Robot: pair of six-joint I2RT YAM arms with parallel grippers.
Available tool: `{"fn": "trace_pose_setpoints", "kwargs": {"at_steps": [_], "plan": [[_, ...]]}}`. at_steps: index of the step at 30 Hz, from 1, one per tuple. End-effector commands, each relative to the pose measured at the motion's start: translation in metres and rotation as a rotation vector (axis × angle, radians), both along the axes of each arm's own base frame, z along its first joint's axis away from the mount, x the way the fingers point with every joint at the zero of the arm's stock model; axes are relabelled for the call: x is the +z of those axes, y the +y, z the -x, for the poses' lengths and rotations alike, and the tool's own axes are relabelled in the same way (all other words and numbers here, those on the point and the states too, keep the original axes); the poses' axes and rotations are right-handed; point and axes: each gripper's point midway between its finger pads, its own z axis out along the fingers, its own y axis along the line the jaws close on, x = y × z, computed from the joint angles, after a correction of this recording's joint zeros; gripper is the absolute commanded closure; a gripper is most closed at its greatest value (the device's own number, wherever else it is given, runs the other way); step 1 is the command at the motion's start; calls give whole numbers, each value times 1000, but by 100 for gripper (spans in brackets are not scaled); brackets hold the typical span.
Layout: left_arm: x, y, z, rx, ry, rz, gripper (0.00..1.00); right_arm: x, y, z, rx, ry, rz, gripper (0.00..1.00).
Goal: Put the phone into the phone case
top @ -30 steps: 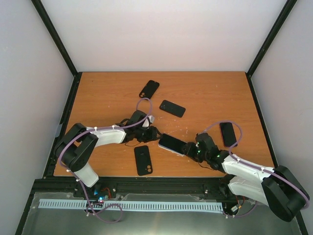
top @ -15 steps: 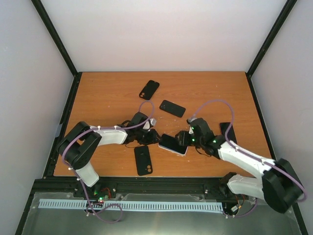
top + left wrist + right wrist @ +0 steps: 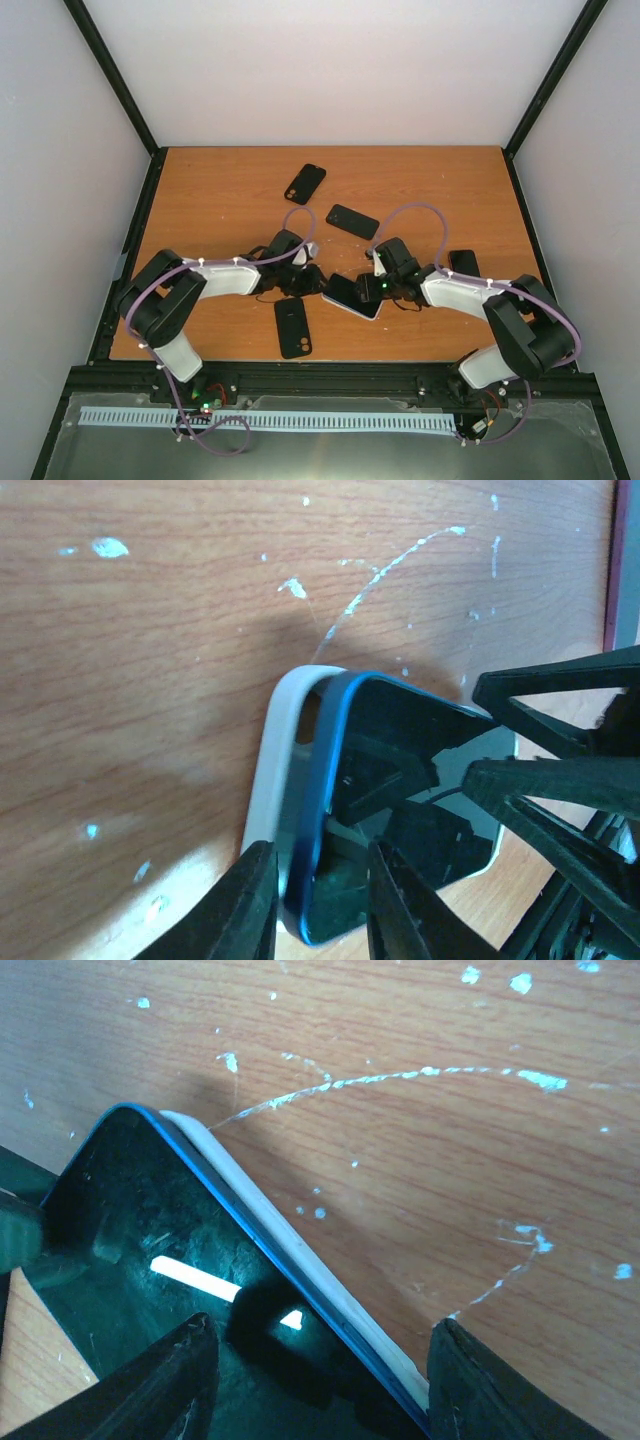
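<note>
A blue-edged phone [image 3: 352, 296] with a dark screen lies tilted in a white phone case [image 3: 347, 310] at the middle of the table. In the left wrist view the phone's blue edge [image 3: 322, 790] stands raised out of the white case [image 3: 268, 780]. My left gripper [image 3: 320, 905] is partly open at the phone's near end; it also shows in the top view [image 3: 312, 280]. My right gripper [image 3: 371, 290] is open over the phone's other end. In the right wrist view its fingers [image 3: 320, 1385] straddle the phone [image 3: 150, 1250] and the case rim [image 3: 300, 1255].
Black phone cases lie on the wooden table: one at the back [image 3: 305, 182], one behind the phone [image 3: 352, 221], one in front of the left arm [image 3: 292, 326], one at the right [image 3: 463, 264] partly behind the right arm. White scratches mark the tabletop [image 3: 400, 1075].
My right arm has swung left and forward, bringing its gripper over the phone's right end. The phone has shifted slightly left. The left arm has barely moved.
</note>
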Motion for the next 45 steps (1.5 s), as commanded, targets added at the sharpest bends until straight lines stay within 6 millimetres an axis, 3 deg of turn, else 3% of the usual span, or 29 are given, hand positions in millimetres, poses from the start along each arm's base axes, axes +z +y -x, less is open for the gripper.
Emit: {"fn": "trace_pose_setpoints", "kwargs": {"at_steps": [1, 5, 11, 15, 21, 29, 34, 45], "plan": [[34, 0, -8, 24, -85, 3, 72, -11, 3, 20, 34, 78, -36, 44], [44, -3, 6, -11, -70, 60, 65, -13, 4, 36, 3, 141, -99, 44], [30, -12, 25, -43, -2, 91, 63, -11, 15, 54, -54, 239, -262, 47], [24, -14, 34, -57, 20, 83, 60, -14, 9, 59, -120, 261, -276, 48], [31, -13, 43, -68, 34, 111, 56, -13, -14, 47, -141, 169, -115, 45], [49, -19, 62, -145, 24, 122, 63, -7, -13, 34, -138, 129, -83, 45], [35, -28, 93, -215, 73, 87, 67, -8, -9, 27, -129, 125, -80, 44], [5, -36, 100, -269, 151, 47, 63, -4, 1, 8, -121, 127, -108, 40]]}}
